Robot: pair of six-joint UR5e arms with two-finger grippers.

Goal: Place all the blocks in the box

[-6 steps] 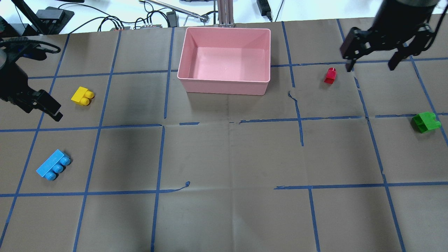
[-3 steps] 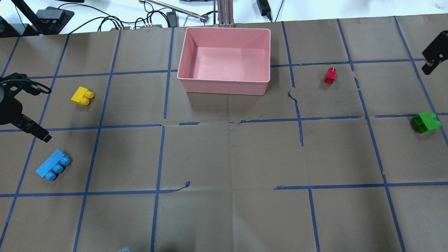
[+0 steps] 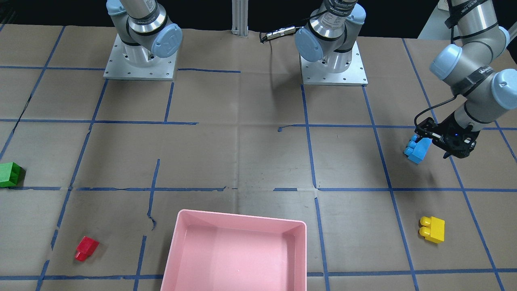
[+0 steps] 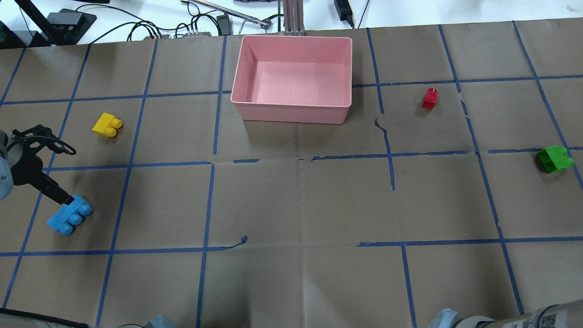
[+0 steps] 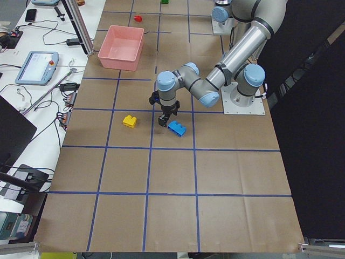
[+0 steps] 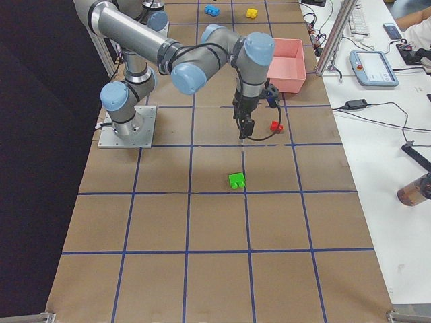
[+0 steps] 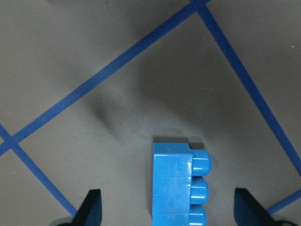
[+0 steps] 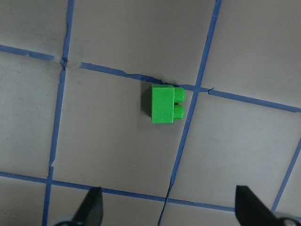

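Observation:
The light blue block [image 4: 69,216] lies at the table's left side; in the left wrist view it [image 7: 176,181] sits between the fingers of my open left gripper [image 7: 170,212], which hangs low over its far end [image 4: 58,197]. The yellow block [image 4: 107,125] lies beyond it. My right gripper [image 8: 170,209] is open and high above the green block [image 8: 165,104], which lies at the right edge [image 4: 554,159]. The red block [image 4: 430,99] lies right of the pink box [image 4: 291,109], which holds nothing.
Brown paper with a blue tape grid covers the table. Cables, a pendant and a metal post [image 4: 291,18] stand beyond the far edge behind the box. The two arm bases [image 3: 141,52] sit at the robot's side.
My left gripper moved toward the robot and down onto the blue block. My right arm swung right, out of the overhead view. No block moved.

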